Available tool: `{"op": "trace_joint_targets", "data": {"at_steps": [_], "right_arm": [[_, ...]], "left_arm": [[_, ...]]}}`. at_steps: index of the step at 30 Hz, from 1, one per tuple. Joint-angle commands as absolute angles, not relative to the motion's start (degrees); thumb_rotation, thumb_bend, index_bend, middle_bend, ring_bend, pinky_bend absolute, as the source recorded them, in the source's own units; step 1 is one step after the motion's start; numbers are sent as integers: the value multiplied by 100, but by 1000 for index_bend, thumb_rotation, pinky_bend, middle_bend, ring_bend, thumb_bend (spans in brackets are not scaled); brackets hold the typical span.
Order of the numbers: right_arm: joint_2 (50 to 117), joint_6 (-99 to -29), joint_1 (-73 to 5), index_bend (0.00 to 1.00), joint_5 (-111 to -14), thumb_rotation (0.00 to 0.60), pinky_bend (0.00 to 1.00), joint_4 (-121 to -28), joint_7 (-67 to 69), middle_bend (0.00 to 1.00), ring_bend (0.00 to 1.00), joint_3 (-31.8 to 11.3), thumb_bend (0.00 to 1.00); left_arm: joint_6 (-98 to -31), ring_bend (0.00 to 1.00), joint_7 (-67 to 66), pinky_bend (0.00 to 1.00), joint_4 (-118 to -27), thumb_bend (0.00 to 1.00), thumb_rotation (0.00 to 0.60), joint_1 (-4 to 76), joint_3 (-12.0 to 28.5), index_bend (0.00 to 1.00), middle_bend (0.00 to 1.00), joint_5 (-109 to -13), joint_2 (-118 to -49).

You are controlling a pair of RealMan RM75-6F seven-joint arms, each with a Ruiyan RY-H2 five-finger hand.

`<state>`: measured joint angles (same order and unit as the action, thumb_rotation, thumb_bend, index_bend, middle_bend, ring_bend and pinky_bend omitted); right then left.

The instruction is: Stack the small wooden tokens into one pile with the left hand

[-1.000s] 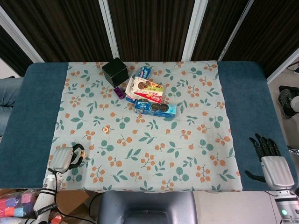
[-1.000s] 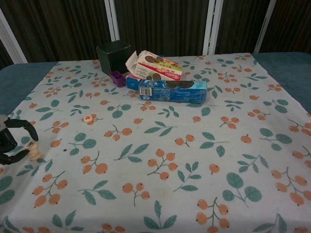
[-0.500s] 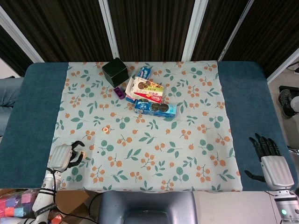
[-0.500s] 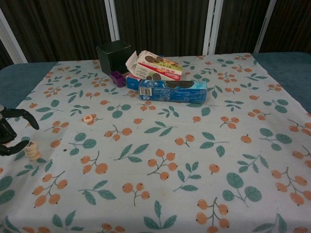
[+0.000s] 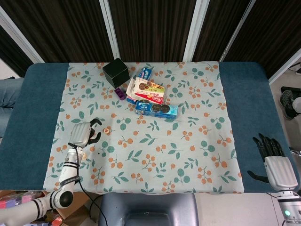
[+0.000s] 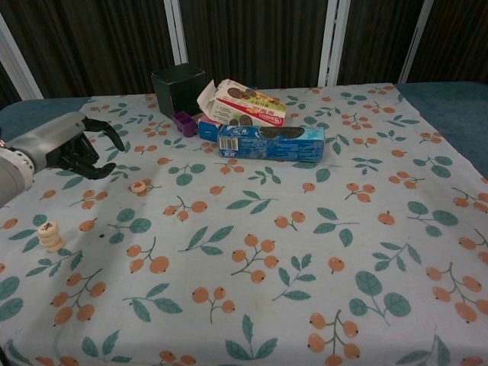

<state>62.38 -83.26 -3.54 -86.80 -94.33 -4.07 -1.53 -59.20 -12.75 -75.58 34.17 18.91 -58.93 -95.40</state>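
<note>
Your left hand (image 6: 76,145) hovers empty, fingers spread, near the loose token (image 6: 137,185). The token pile (image 6: 50,236) stands apart, partly hidden by your forearm from above. Your right hand (image 5: 273,157) rests open.

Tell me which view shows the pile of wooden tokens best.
The chest view: the pile of wooden tokens stands free on the cloth near the left edge, its layers and marked top visible. In the head view the left hand and its forearm partly cover that spot, so I cannot make the whole pile out.
</note>
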Motion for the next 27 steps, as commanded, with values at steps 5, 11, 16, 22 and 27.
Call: {"op": "trace_joint_targets", "data": {"at_steps": [5, 11, 16, 22, 27], "right_arm": [[6222, -8313, -359, 0, -8666, 600, 0, -9429, -357, 0, 0, -162, 148], [6194, -8331, -352, 0, -8673, 600, 0, -9412, -272, 0, 0, -168, 147], [6182, -8356, -342, 0, -8705, 600, 0, -9415, -245, 0, 0, -158, 148], [6169, -8391, -326, 0, -8719, 600, 0, -9407, -202, 0, 0, -160, 148], [6164, -8401, -321, 0, -8723, 600, 0, -9403, -189, 0, 0, -162, 147]], "left_arm": [[-5494, 1000, -1552, 1000, -6654, 416, 600, 3890, 1982, 374, 1000, -5393, -10158], [-5442, 1000, -1657, 1000, -6383, 417, 600, 3975, 1874, 360, 1000, -5318, -10330], [-5396, 1000, -1623, 1000, -6218, 417, 600, 4017, 1850, 356, 1000, -5282, -10428], [-5339, 1000, -1609, 1000, -6009, 416, 600, 4047, 1804, 370, 1000, -5251, -10525], [-5303, 1000, -1592, 1000, -5876, 417, 600, 4067, 1788, 379, 1000, -5235, -10584]]}}
